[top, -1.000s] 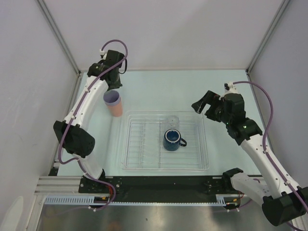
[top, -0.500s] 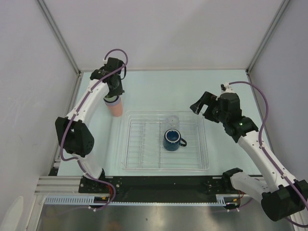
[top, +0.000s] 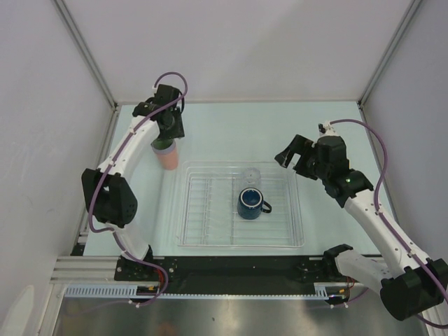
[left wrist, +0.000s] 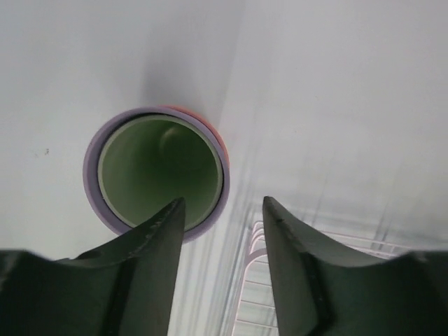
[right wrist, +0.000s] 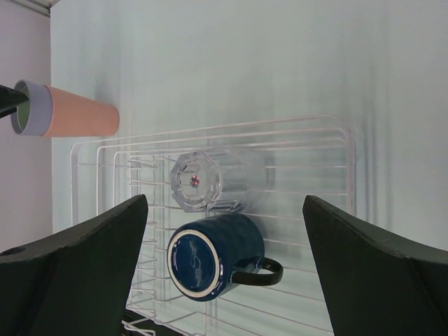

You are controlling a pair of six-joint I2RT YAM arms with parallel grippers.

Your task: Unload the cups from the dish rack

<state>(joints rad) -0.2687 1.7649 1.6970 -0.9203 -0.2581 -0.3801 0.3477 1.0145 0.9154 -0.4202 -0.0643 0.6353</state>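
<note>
A stack of tumblers stands on the table left of the dish rack (top: 210,234): salmon-pink (top: 169,160) outermost, lavender (left wrist: 94,150) inside it, pale green (left wrist: 157,171) innermost. My left gripper (top: 166,138) hangs just above the stack, open and empty (left wrist: 224,206), with one finger over the green cup's mouth and the other outside the rim. A dark blue mug (top: 250,203) and a small clear cup (top: 251,174) sit upside down in the rack. My right gripper (top: 289,155) is open and empty over the rack's far right corner, looking at the mug (right wrist: 213,255) and clear cup (right wrist: 210,180).
The rack's clear rim (right wrist: 336,129) and ribbed bottom (left wrist: 280,280) show in both wrist views. The stack (right wrist: 77,119) shows at the left of the right wrist view. Grey walls enclose the table on three sides, close to the stack on the left.
My left gripper has swung in and down over the stack. The pale green cup now sits inside the lavender one, whose mouth looked empty before. My right arm has shifted slightly left.
</note>
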